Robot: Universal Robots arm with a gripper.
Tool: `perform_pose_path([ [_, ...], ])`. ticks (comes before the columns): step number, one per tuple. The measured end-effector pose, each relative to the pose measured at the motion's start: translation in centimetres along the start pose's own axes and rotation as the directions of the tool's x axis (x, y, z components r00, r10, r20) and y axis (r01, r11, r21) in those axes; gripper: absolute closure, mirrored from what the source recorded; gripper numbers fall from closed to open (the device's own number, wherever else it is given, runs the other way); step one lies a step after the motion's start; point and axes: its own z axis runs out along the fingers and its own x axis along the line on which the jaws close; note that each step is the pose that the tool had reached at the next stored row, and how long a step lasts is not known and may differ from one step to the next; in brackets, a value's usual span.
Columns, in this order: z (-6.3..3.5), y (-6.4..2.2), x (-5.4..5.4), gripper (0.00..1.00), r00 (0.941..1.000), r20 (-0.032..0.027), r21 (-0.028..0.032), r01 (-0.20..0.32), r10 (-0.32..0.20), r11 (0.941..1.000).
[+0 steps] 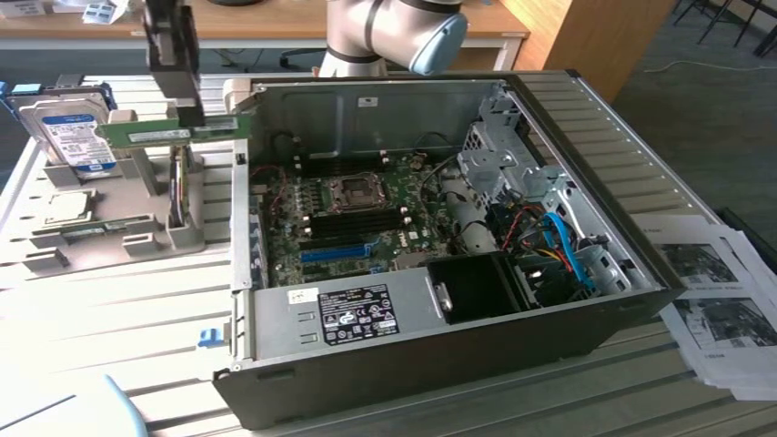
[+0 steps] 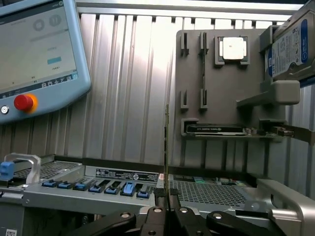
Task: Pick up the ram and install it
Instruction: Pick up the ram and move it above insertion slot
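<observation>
The ram (image 1: 164, 134) is held up in the air, level and on edge. It's just above the grey holder (image 1: 122, 241) and close to the case (image 1: 425, 346) wall, over the ribbed metal table at the exterior view's left. The tool (image 1: 186, 114) is clamped shut on its top edge, about mid-length. Risk-wise, only a thin pinch is had on it, so a bump on the case rim could twist or drop the stick. If it's tilted even slightly, the slot could be missed and the board (image 1: 364, 218) stressed.
</observation>
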Motion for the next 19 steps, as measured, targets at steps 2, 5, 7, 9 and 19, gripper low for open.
perform_pose_path([
  [2, -0.02, -0.66, 0.0, 0.89, 1.0, 0.0, 0.0, 0.0, 0.0, 1.0],
  [5, -0.07, -1.7, 0.1, 0.89, 1.0, 0.0, -0.0001, 0.0, 0.0, 1.0],
  [7, -0.1, -2.42, 0.1, 0.89, 1.0, -0.0001, -0.0002, 0.0, 0.0, 1.0],
  [9, -0.12, -3.17, 0.2, 0.89, 1.0, 0.0, -0.0002, 0.0, 0.0, 1.0],
  [19, -0.26, -6.87, 0.4, 0.89, 1.0, 0.0, -0.0004, 0.0, 0.0, 1.0],
])
